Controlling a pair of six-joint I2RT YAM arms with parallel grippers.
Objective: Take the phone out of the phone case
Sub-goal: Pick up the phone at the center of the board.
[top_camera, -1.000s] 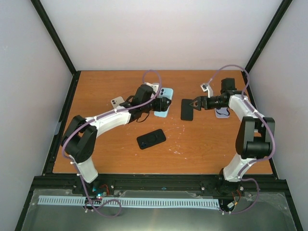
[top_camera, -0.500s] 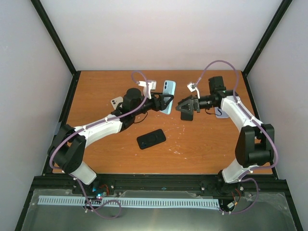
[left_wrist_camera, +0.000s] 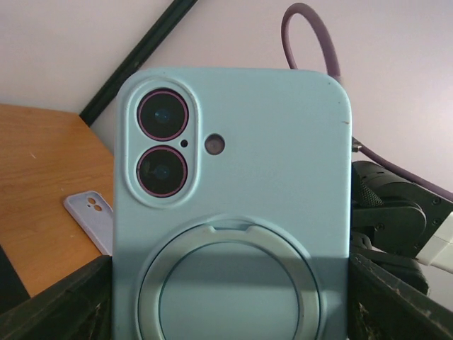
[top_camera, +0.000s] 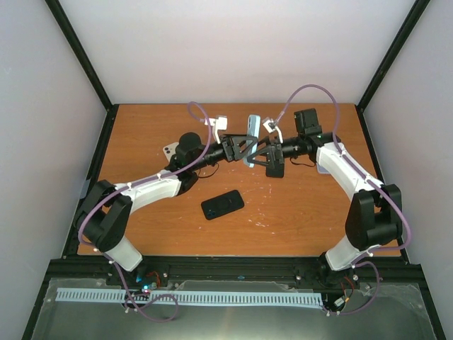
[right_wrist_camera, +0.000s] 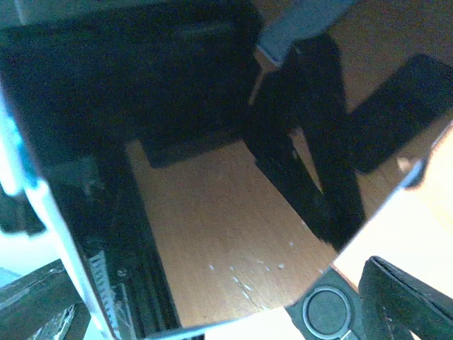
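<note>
The phone case (top_camera: 251,139), light blue, stands on edge in the air above the middle of the counter (top_camera: 304,212), in the upper centre of the overhead view, with the phone (left_wrist_camera: 163,115) inside it. The left wrist view fills with its back: two pink-rimmed lenses in the upper left corner of the case (left_wrist_camera: 233,212), a small flash beside them, and a round fold-out ring lower down.

The left hand (top_camera: 237,147) pinches the case by its two long sides. Its dark fingers (left_wrist_camera: 78,308) press against the edges at the bottom corners of that view.

The right hand (top_camera: 263,151) comes in from the right of the overhead frame and meets the case face to face with the left one. Its fingers (right_wrist_camera: 414,301) are spread wide at the bottom corners of its own camera's view. The phone's glossy screen (right_wrist_camera: 212,212) covers nearly the whole of that view and mirrors the counter and the arm. Whether these fingers touch the case cannot be told.

On the counter just below the right hand lies a dark flat slab (top_camera: 275,165). A black phone (top_camera: 222,205) lies lower, near the centre of the frame, well apart from both hands. A pale case (top_camera: 170,150) lies to the left, beside the left arm. A lilac case (left_wrist_camera: 90,216) shows at the left edge of the left wrist view, flat on the wood. A purple cable (left_wrist_camera: 311,35) loops above the held case there.
</note>
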